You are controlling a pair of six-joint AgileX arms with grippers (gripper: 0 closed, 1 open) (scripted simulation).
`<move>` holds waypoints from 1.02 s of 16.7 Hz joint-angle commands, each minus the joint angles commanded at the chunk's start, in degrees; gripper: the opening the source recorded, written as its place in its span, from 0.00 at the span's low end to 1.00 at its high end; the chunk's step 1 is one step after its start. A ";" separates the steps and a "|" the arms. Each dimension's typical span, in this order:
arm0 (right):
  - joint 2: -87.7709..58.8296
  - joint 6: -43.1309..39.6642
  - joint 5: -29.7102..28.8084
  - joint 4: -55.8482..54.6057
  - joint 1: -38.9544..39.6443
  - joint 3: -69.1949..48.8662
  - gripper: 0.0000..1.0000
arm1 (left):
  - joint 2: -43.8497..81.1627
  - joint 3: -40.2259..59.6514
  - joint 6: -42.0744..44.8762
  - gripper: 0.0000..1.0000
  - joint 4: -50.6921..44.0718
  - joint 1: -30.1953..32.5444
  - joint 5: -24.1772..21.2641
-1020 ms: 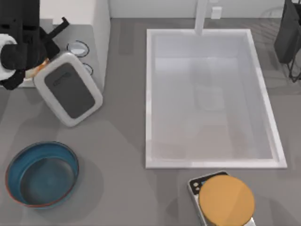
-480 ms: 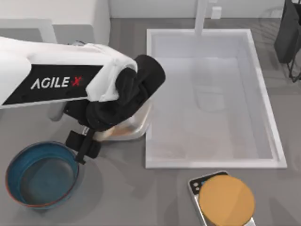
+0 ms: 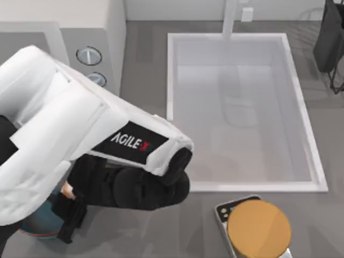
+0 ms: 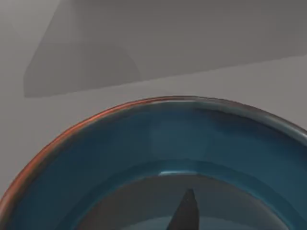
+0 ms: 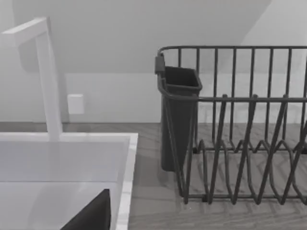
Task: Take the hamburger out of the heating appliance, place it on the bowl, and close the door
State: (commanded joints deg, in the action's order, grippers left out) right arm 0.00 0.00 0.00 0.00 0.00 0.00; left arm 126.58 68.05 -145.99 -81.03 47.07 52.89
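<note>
The left arm [image 3: 70,140] is stretched across the table's left side, its gripper [image 3: 67,215] hung over the bowl [image 3: 37,232] at the front left corner. A pale lump with orange, the hamburger [image 3: 66,189], is glimpsed at the gripper. Whether the fingers are clamped on it cannot be told. The microwave [image 3: 107,32] is seen at the back left.

From the left wrist, the bowl's blue inside [image 4: 158,143] is seen close below.
</note>
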 joint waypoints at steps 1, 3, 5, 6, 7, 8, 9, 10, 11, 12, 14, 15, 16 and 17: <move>0.00 0.00 0.00 0.00 0.00 0.00 1.00 | 0.93 -0.62 -1.99 0.00 -1.92 0.40 1.34; 0.00 0.00 0.00 0.00 0.00 0.00 1.00 | 1.96 -1.35 -4.10 0.00 -3.95 0.79 2.79; 0.00 0.00 0.00 0.00 0.00 0.00 1.00 | 2.02 -1.39 -4.22 0.00 -4.07 0.81 2.88; 0.00 0.00 0.00 0.00 0.00 0.00 1.00 | 2.02 -1.39 -4.22 0.00 -4.07 0.81 2.88; 0.00 0.00 0.00 0.00 0.00 0.00 1.00 | 2.02 -1.39 -4.22 0.00 -4.07 0.81 2.88; 0.00 0.00 0.00 0.00 0.00 0.00 1.00 | 1.75 -1.03 -4.06 0.00 -3.76 0.55 2.94; 0.00 0.00 0.00 0.00 0.00 0.00 1.00 | 1.76 -1.16 -3.89 0.00 -3.56 0.42 3.04; 0.00 0.00 0.00 0.00 0.00 0.00 1.00 | 1.77 -1.66 -3.30 0.00 -2.75 -0.07 3.42; 0.00 0.00 0.00 0.00 0.00 0.00 1.00 | 1.80 -2.41 -2.41 0.00 -1.36 -0.80 3.99; 0.00 0.00 0.00 0.00 0.00 0.00 1.00 | 1.81 -3.31 -1.34 0.00 0.46 -1.68 4.71; 0.00 0.00 0.00 0.00 0.00 0.00 1.00 | 1.75 -5.21 1.01 0.00 4.79 -3.65 6.35; 0.00 0.00 0.00 0.00 0.00 0.00 1.00 | 1.73 -6.12 2.09 0.00 6.72 -4.59 7.16; 0.00 0.00 0.00 0.00 0.00 0.00 1.00 | 1.85 -6.91 2.97 0.00 8.06 -5.36 7.83; 0.00 0.00 0.00 0.00 0.00 0.00 1.00 | 2.08 -7.44 3.51 0.00 8.78 -5.83 8.24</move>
State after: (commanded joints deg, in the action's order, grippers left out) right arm 0.00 0.00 0.00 0.00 0.00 0.00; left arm 128.65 60.61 -142.48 -72.24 41.23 61.13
